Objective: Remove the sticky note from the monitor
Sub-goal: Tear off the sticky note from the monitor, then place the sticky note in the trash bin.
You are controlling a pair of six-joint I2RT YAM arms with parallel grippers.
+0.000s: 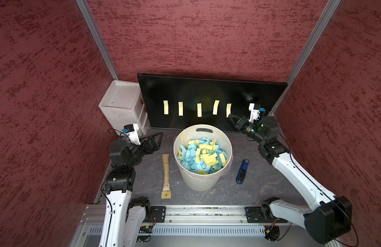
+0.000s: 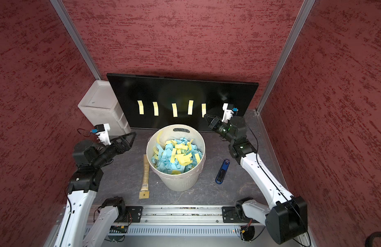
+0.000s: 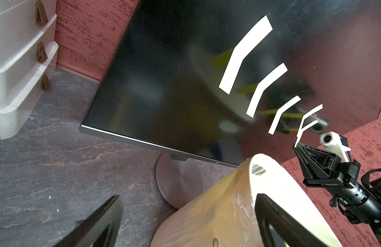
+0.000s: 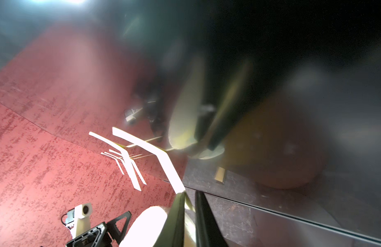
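Pinches the loose tail of the sticky note (image 1: 228,109) with the right gripper (image 1: 230,116), closed on the paper, at the monitor (image 1: 206,89) just ahead. May slip or tear it if yanked sharply against the glue.

Five yellow sticky notes (image 1: 199,110) hang on one monitor (image 1: 206,89). The bench (image 1: 262,184) carries one white bin (image 1: 198,181), one drawer box (image 1: 119,100), one beige tube (image 1: 165,175) and one blue stapler (image 1: 242,171). There are two claws: the left claw (image 1: 157,136) and the right claw (image 1: 230,116).

Black monitor (image 1: 185,89), yellow sticky notes (image 1: 180,108), mottled red walls (image 1: 206,32), blue stapler (image 1: 242,171)
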